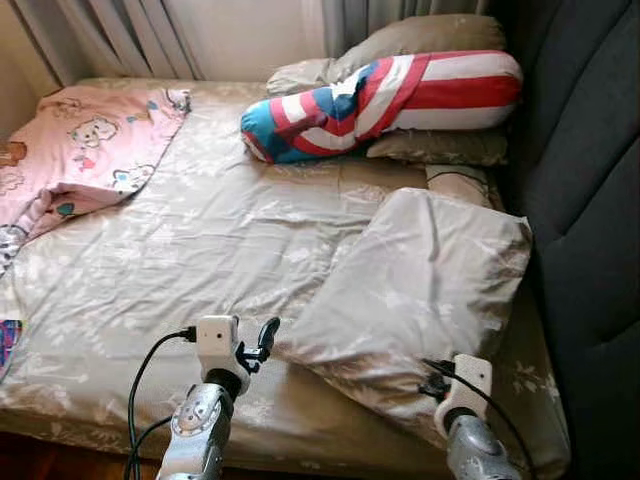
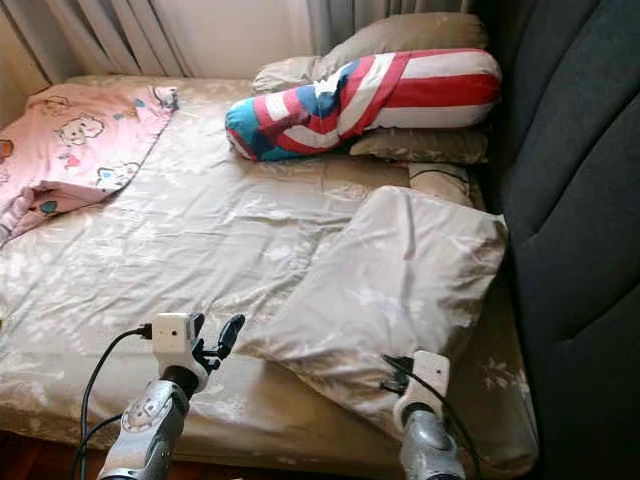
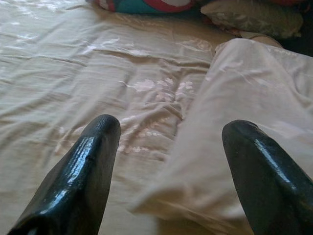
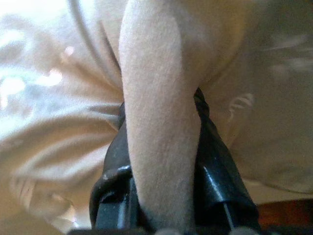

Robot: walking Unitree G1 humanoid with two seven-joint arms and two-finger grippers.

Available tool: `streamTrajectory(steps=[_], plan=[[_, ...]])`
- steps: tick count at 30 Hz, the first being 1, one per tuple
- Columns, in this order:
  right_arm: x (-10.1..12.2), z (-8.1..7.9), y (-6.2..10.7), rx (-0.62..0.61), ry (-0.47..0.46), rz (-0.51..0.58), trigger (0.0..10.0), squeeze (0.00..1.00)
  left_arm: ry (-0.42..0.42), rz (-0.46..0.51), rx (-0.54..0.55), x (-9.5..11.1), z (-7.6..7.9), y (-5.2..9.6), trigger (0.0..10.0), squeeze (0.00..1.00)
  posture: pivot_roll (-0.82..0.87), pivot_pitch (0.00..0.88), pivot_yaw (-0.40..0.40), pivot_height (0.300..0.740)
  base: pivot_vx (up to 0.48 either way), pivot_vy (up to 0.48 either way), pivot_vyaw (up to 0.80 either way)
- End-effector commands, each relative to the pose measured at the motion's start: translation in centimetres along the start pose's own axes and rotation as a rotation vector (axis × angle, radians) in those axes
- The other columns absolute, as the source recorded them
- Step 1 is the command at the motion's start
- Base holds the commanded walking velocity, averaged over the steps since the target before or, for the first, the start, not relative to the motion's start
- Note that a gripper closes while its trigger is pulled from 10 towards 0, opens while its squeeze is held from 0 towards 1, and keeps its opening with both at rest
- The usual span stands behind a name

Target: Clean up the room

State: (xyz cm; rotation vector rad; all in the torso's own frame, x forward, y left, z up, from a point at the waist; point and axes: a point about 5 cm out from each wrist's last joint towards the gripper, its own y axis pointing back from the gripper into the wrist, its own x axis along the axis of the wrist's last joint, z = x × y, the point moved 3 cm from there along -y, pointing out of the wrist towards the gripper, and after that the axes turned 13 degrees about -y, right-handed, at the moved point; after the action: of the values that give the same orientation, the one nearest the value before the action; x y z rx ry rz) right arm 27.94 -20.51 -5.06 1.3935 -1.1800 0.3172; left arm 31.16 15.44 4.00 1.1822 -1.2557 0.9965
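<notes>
Bed [image 1: 200,240] ahead: right gripper [image 4: 161,161] pinches the pillow [image 1: 420,290], left gripper [image 3: 166,161] hovers agape.

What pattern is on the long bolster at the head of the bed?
Red and white stripes with a blue end, on the bolster; clearest in the left eye view.

The bed [image 1: 200,250] is covered by a wrinkled beige sheet with a pale flower print. A beige pillow [image 1: 420,290] lies on it at the near right, close to the dark padded headboard [image 1: 590,200]. Farther back, a red, white and blue striped bolster [image 1: 390,100] rests across two more beige pillows [image 1: 420,40]. A pink cartoon-print blanket [image 1: 80,150] lies bunched at the far left corner.
</notes>
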Motion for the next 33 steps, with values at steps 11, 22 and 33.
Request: streamTrajectory(steps=[11, 22, 33], plan=[[9.1, 9.8, 0.9, -0.435, 0.068, 0.335, 10.0, 0.00, -0.005, -0.038, 0.019, -1.3, -0.5, 0.9, 10.0, 0.00, -0.05, 0.094, 0.006, 0.740, 0.000, 0.000, 0.00], [12.5, 11.8, 2.0, -0.574, 0.032, 0.463, 10.0, 0.00, -0.005, -0.037, 0.018, -1.2, -0.4, 0.8, 10.0, 0.00, -0.05, 0.095, 0.010, 0.740, 0.000, 0.000, 0.00], [10.2, 10.7, 1.4, -0.527, 0.001, 0.394, 10.0, 0.00, -0.009, -0.037, 0.018, -1.1, -0.4, 0.8, 10.0, 0.00, -0.04, 0.095, 0.010, 0.740, 0.000, 0.000, 0.00]])
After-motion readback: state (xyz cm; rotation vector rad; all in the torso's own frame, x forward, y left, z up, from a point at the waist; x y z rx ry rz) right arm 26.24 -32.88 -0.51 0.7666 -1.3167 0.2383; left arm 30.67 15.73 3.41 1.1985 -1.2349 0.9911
